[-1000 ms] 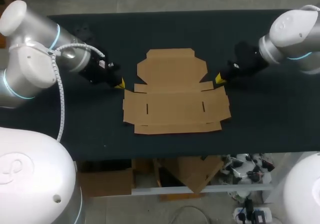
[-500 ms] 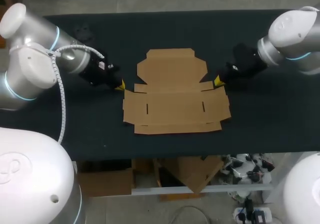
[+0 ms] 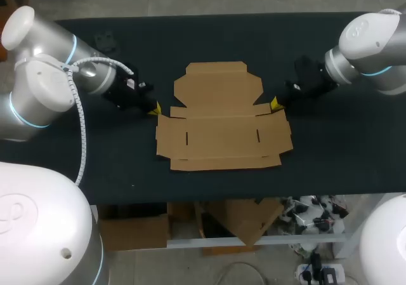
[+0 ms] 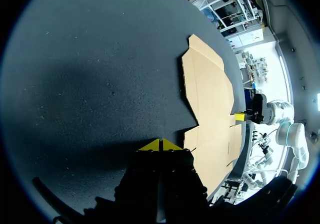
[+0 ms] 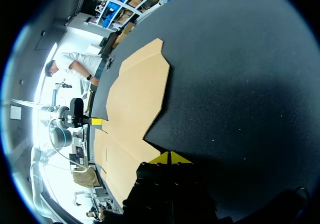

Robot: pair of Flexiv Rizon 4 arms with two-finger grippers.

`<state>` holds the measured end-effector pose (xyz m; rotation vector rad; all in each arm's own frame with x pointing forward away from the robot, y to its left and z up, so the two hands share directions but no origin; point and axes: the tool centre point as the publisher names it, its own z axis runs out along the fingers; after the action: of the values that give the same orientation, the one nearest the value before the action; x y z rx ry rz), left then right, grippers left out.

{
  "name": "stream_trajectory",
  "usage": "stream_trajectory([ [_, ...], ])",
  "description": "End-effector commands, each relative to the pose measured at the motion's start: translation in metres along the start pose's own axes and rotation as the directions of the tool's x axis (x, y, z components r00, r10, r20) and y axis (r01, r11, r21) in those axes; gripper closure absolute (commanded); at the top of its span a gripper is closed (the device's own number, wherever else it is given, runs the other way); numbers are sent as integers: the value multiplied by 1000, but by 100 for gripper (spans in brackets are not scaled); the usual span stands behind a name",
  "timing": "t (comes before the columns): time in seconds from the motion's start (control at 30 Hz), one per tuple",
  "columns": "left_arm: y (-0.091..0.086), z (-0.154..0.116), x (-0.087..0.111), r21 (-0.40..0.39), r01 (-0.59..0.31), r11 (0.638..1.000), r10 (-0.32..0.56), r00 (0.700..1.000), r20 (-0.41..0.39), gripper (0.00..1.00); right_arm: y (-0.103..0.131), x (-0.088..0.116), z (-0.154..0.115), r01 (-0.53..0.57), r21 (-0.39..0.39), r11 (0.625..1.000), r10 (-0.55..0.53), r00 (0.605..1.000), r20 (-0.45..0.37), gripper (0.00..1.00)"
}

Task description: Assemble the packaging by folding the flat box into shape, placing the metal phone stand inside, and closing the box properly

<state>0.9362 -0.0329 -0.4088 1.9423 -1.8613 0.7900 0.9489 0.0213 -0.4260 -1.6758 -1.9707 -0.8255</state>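
The flat box (image 3: 222, 117) lies unfolded in the middle of the table (image 3: 330, 158), where it was. Both arms have edged inward. The left gripper (image 3: 155, 109) is now just beside the box's left flap, the right gripper (image 3: 274, 103) just beside its right. Both jaws are closed, tips together, holding nothing.

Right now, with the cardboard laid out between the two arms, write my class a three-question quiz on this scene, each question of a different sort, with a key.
1. True or false: the cardboard box is already folded into shape.
2. Where is the left tool? A: beside the box, holding nothing. B: resting on the box's middle. C: clamped on a flap.
3. Fill in: the fingers of the right tool are ____ (open or shut).
Key: 1 false, it lies flat on the table; 2 A; 3 shut.
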Motion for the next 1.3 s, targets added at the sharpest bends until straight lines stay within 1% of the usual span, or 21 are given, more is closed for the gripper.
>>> stream_trajectory([
  [0.03,-1,3,0,-7,-13,1000,13,1000,-18,100,1,-2,1,1,4,1000,-1,1000,-11,100],
  [0.13,0,3,2,-8,-37,999,37,999,-37,100,1,-3,2,0,5,1000,0,1000,-14,100],
  [0.4,1,6,2,-21,-64,998,62,996,-68,100,2,-3,2,0,4,1000,0,1000,-19,100],
  [1.3,-2,22,4,-76,-78,994,69,991,-115,100,1,-3,8,3,2,1000,-3,999,-38,100],
])
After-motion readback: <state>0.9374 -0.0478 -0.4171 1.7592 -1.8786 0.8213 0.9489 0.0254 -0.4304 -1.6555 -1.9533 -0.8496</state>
